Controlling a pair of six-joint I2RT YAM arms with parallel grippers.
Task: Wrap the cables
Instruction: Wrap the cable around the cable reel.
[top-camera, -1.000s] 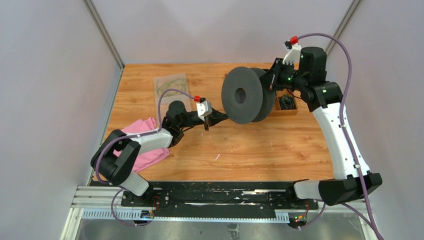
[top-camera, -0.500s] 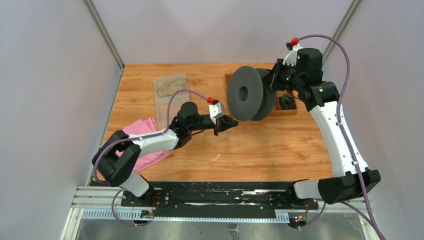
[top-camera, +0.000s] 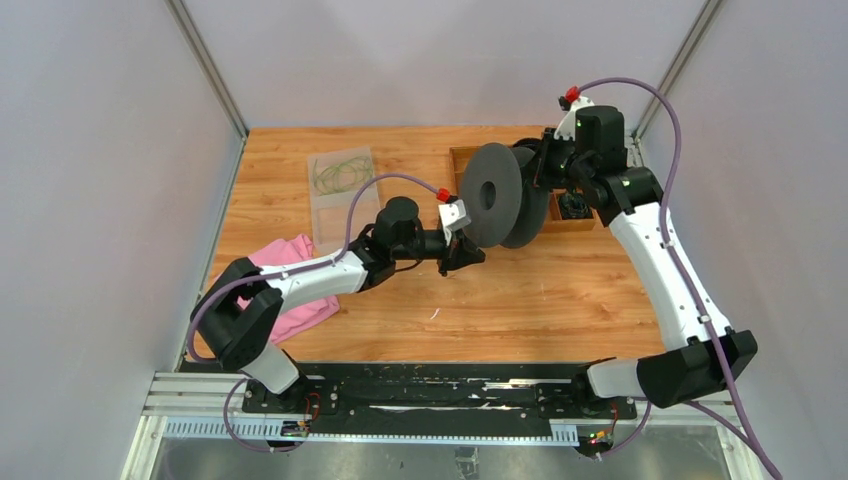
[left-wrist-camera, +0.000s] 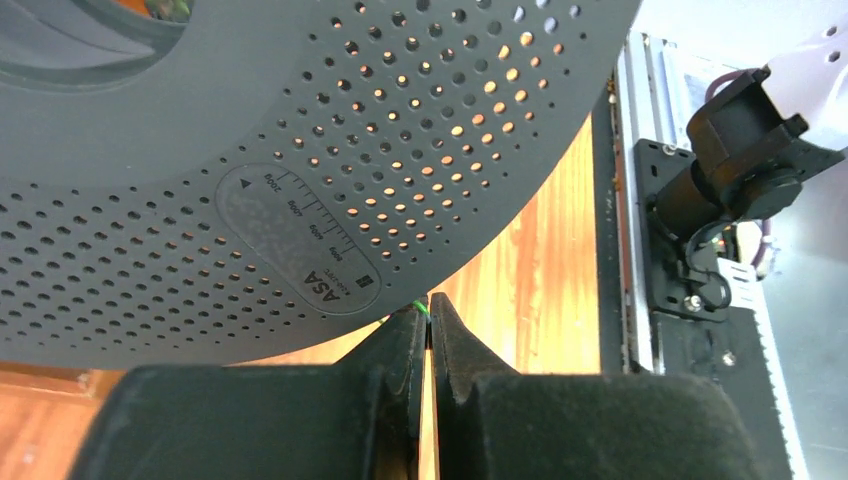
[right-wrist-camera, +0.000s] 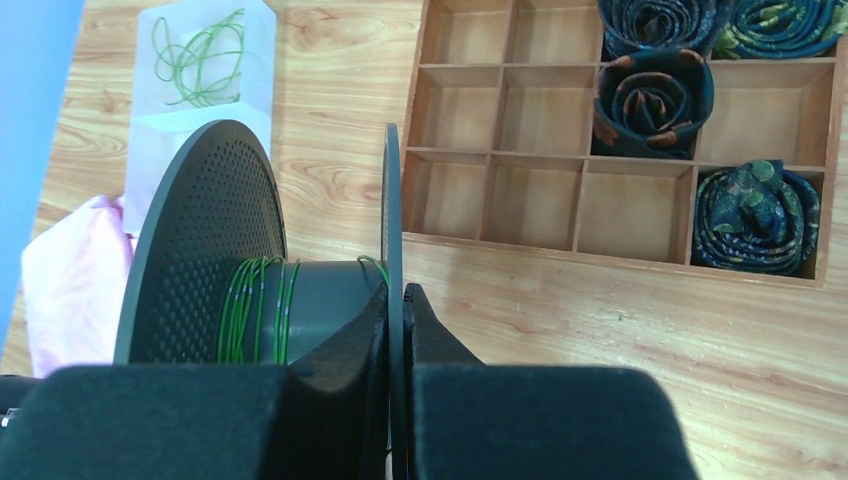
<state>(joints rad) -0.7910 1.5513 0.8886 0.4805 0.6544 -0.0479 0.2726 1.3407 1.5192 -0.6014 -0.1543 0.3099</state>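
Left arm has swung right to the spool (top-camera: 490, 195); cable (left-wrist-camera: 422, 307) is set for another turn.
Far left, spare cables (top-camera: 340, 172) lie loose in a clear tray (top-camera: 325, 222) on the tabletop (top-camera: 560, 290). The left jaws, now just under the spool's near flange, are pinched together on a thin green strand poking from their tips. Green turns (right-wrist-camera: 255, 310) already ring the hub. The right jaws are clamped on the far flange (right-wrist-camera: 392, 200), across the hub from most of those turns.
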